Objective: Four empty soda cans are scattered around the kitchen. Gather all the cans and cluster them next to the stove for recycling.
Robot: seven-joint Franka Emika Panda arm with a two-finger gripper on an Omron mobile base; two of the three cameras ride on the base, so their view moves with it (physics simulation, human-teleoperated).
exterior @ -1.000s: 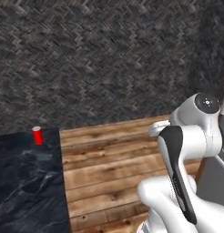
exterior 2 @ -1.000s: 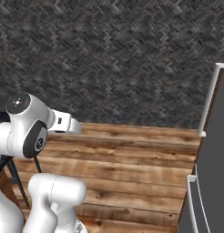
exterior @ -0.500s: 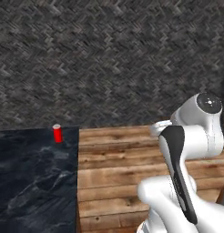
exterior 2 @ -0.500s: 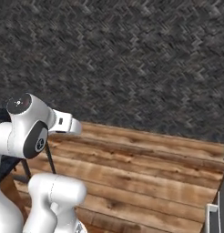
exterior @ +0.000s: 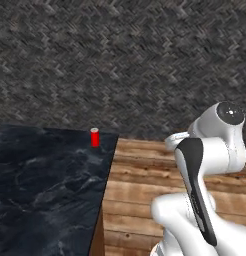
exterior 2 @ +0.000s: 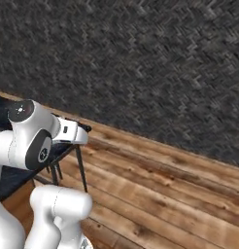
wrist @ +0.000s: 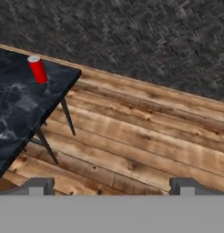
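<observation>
The gripper (wrist: 111,185) hangs with fingers spread wide, empty. Beyond and left of them, a small bright red soda can (wrist: 37,69) stands upright near the far corner of a black marbled table (wrist: 13,113). The base has swung, bringing the can closer to centre; reaching comes next.

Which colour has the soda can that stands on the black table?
Bright red, with a silvery top. The soda can shows best in the hand view.

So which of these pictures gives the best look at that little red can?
The hand view: the red can shows its silvery top, upright near the black table's far corner. The left base view shows it smaller.
</observation>
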